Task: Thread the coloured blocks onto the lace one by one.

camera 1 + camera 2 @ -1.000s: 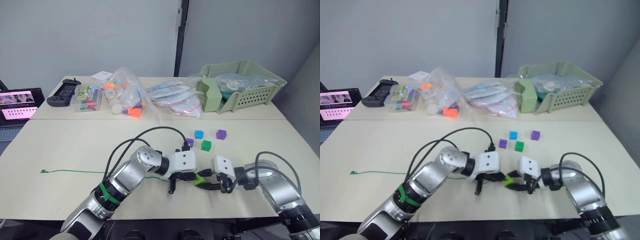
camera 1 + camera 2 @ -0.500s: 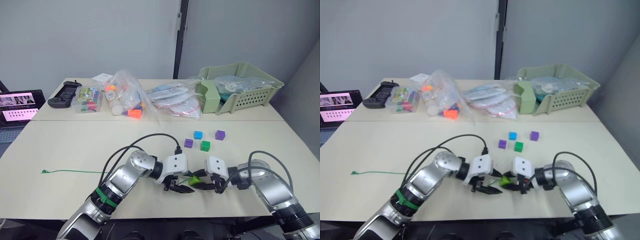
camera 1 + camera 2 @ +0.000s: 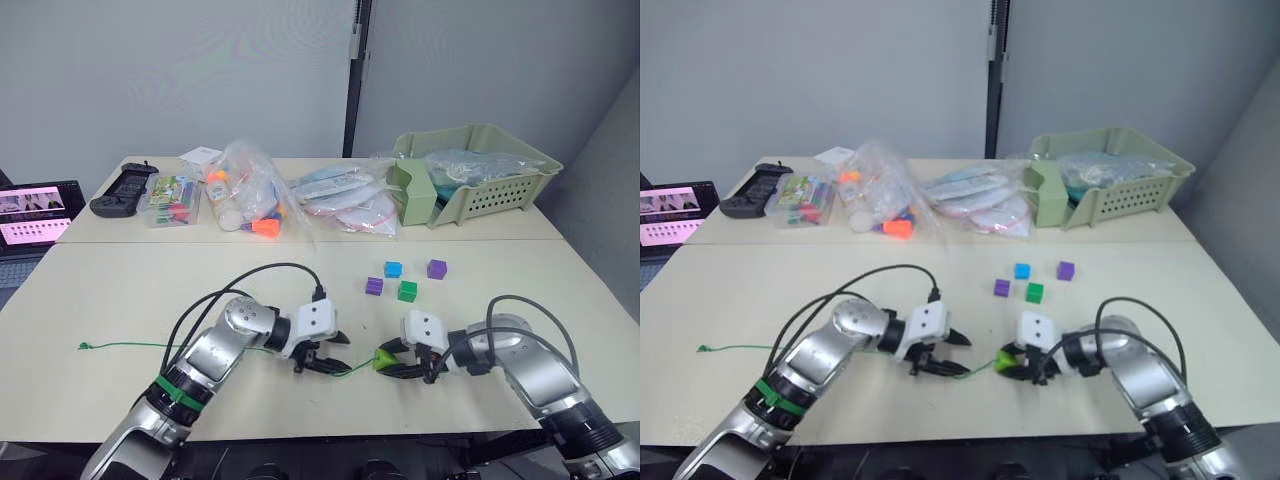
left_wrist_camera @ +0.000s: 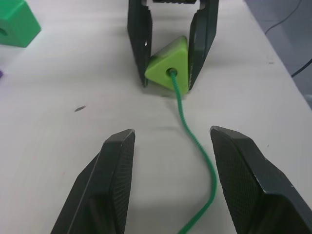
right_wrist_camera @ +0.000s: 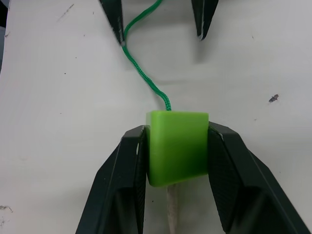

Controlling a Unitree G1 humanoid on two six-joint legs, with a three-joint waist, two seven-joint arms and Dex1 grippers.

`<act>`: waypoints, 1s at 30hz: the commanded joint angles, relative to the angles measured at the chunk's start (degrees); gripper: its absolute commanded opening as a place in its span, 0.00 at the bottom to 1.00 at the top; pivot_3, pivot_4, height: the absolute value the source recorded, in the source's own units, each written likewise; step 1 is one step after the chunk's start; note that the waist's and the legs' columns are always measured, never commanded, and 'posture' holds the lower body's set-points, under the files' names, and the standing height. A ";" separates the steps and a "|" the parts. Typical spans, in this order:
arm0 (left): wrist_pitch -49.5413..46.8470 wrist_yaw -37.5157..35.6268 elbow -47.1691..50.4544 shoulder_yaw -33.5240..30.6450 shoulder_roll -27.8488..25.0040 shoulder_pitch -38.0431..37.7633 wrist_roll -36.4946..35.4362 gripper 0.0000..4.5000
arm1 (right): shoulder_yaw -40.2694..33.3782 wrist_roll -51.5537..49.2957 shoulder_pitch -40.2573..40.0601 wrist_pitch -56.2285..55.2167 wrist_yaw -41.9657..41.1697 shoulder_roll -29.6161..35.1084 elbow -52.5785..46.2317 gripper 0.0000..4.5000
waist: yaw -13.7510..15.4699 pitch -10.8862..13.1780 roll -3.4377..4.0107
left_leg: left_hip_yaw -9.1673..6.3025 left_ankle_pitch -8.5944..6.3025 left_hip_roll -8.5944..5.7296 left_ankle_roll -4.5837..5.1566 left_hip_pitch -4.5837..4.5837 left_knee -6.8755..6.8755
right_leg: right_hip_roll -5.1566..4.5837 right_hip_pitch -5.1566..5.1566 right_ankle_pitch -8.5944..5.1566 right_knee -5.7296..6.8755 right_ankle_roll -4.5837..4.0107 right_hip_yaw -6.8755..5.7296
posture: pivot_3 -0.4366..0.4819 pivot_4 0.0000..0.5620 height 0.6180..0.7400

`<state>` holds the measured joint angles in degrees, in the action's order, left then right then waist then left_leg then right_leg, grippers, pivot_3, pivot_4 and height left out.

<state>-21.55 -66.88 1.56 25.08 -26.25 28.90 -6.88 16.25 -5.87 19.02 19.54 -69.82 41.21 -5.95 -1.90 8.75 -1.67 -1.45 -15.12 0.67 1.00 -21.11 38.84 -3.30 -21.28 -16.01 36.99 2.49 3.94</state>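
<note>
- Lace [image 4: 192, 141], thin and green, runs from its knotted end [image 3: 86, 346] at the worktop's [image 3: 140, 290] left, past the left tool [image 3: 322, 352], into the lime green block [image 5: 178, 146].
- Right tool [image 3: 404, 362] pinches that triangular lime block between its 2 fingers; the pale stiff tip [image 5: 171, 207] pokes out behind it.
- Left tool is spread, straddling the lace without gripping it.
- 4 blocks lie loose further back: 2 purple [image 3: 374, 286] [image 3: 436, 268], 1 blue [image 3: 393, 269], 1 dark green [image 3: 407, 291].

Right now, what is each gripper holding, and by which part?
The right gripper clamps the lime green block by two opposite sides, the lace running through it. The left gripper is open, holding nothing.
</note>
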 commanded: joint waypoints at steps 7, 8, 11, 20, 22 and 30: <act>0.43 2.08 4.35 0.25 0.26 -1.86 0.12 0.58 | -0.09 -0.19 -3.03 4.06 3.47 -0.02 -2.47 1.00 | 0.39 0.01 0.01 | 0.00 -0.01 -0.04 0.00 -0.09 -0.10 | -0.07 -0.12 0.00 -0.02 0.00 0.00 | 0.48 0.27 1.00; 0.87 2.53 4.35 0.40 0.28 -2.21 0.55 0.58 | -1.41 -0.56 -4.43 3.33 4.31 0.18 -3.19 1.00 | 0.59 0.01 0.01 | 0.00 -0.02 -0.05 0.00 -0.12 -0.13 | -0.09 -0.14 0.00 -0.02 0.00 -0.01 | 0.48 0.27 1.00; 1.30 3.43 4.69 0.85 0.32 -3.10 1.00 0.58 | -3.63 -1.48 -8.03 3.06 5.83 0.42 -5.36 1.00 | 1.05 0.01 0.01 | -0.02 -0.05 -0.06 -0.02 -0.25 -0.15 | -0.10 -0.28 0.01 -0.01 -0.01 -0.01 | 0.48 0.27 1.00; 1.06 5.16 5.31 1.42 1.35 -3.67 1.45 0.58 | -3.36 -0.80 -11.45 1.45 9.31 -1.20 -5.74 0.43 | 0.92 0.01 0.01 | 0.03 -0.04 -0.07 -0.03 -0.80 -0.02 | -0.09 -0.86 0.01 0.07 -0.01 0.00 | 0.48 0.27 1.00; 0.46 4.92 5.70 1.34 1.66 -3.79 0.77 0.58 | -3.25 -0.61 -11.67 1.12 9.56 -1.26 -5.57 0.29 | 0.87 0.01 0.01 | 0.05 -0.02 -0.04 -0.05 -0.75 0.00 | -0.04 -0.84 0.03 0.07 -0.04 0.01 | 0.48 0.27 1.00; -1.10 6.00 7.04 3.18 0.94 -4.50 2.70 0.58 | -3.17 -0.32 -11.77 0.47 10.33 -0.82 -4.98 0.29 | 0.83 0.01 0.01 | 0.06 0.02 -0.02 -0.07 -0.70 0.02 | 0.01 -0.81 0.05 0.09 -0.08 0.03 | 0.48 0.27 1.00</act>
<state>-22.77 -61.63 7.13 28.12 -25.09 24.42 -4.89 11.32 -8.10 8.27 19.15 -60.67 39.91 -12.95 -1.07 8.76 -1.66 -1.38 -15.10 0.65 0.92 -21.81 38.86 -3.29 -22.09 -15.95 37.08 2.42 3.97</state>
